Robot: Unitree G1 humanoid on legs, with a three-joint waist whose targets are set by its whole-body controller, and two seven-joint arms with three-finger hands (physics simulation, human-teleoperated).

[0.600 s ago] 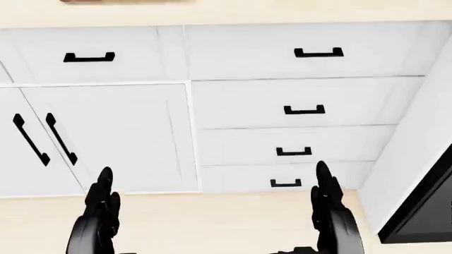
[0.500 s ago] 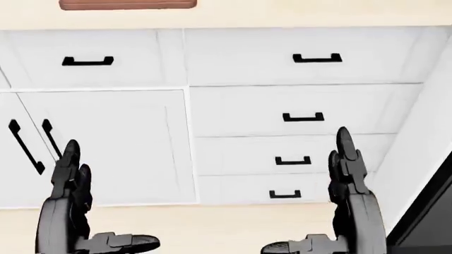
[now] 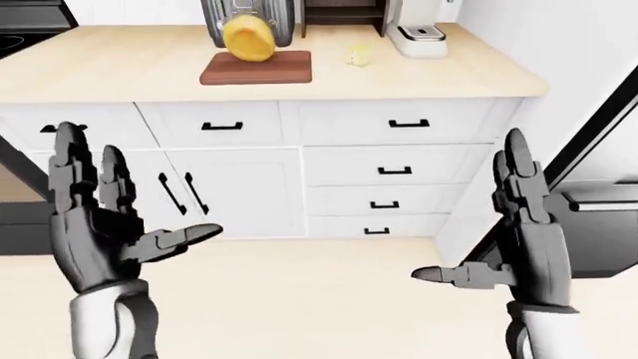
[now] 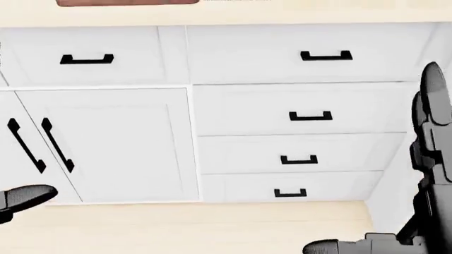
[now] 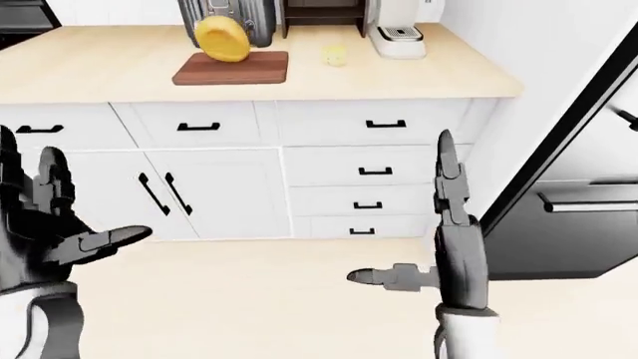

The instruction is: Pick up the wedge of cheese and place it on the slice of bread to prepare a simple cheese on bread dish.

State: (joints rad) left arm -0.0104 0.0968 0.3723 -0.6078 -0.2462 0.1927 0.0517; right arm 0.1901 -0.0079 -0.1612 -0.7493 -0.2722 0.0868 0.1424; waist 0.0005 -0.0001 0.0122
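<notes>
Both the left hand (image 3: 105, 235) and the right hand (image 3: 518, 239) are raised, fingers spread, grasping nothing. The wedge of cheese (image 3: 358, 54) lies on the worktop (image 3: 129, 71), well beyond both hands, beside the slice of bread (image 3: 249, 38) on its cutting board (image 3: 257, 69).

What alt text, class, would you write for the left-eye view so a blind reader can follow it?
Both robot hands, the left hand and right hand, are raised open and empty before white cabinets. On the counter above sit a cutting board with a yellow slice of bread and a small cheese wedge.
</notes>
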